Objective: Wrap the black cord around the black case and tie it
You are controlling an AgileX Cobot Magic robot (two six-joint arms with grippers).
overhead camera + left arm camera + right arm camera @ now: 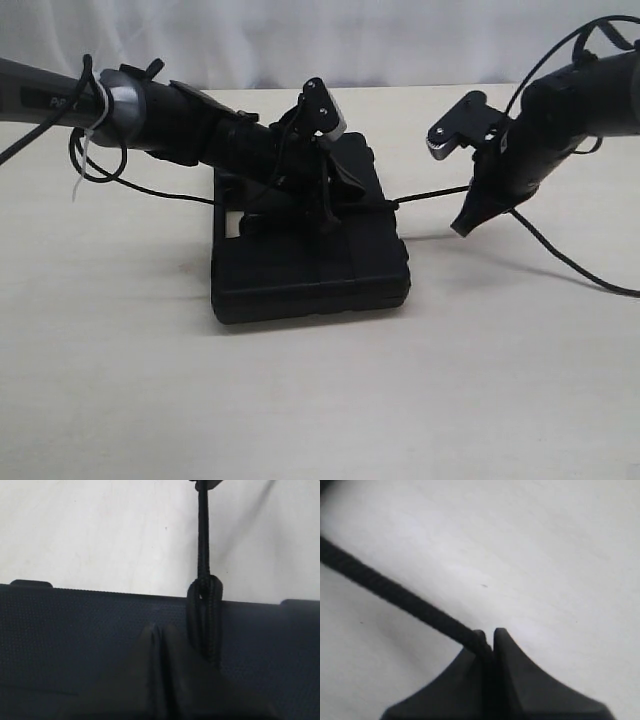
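**A:** How does the black cord (432, 192) look, and where is it?

**B:** Thin, matte and braided; starting at the left, it lies across the top of the black case (310, 275), which sits flat in the middle of the pale table (320, 400); at the case's right edge it doubles into a small loop; from there a single strand runs off taut, clear of the table, to the right.

**A:** And the pincers?

**B:** The left gripper (327, 220) hangs low over the case top with its fingers pressed together; the looped strands pass just beside one finger, and I cannot tell whether they are pinched; the right gripper (463, 226) stands near the case's right side, above the table, and its fingers are clamped on the cord.

**A:** What crowds the view?

**B:** The left arm slants over the case and hides much of its far half; a white zip tie (88, 140) rings that arm; thin glossy cables trail from both arms.

**A:** Any writing?

**B:** Pale lettering on the left arm, too blurred to read.
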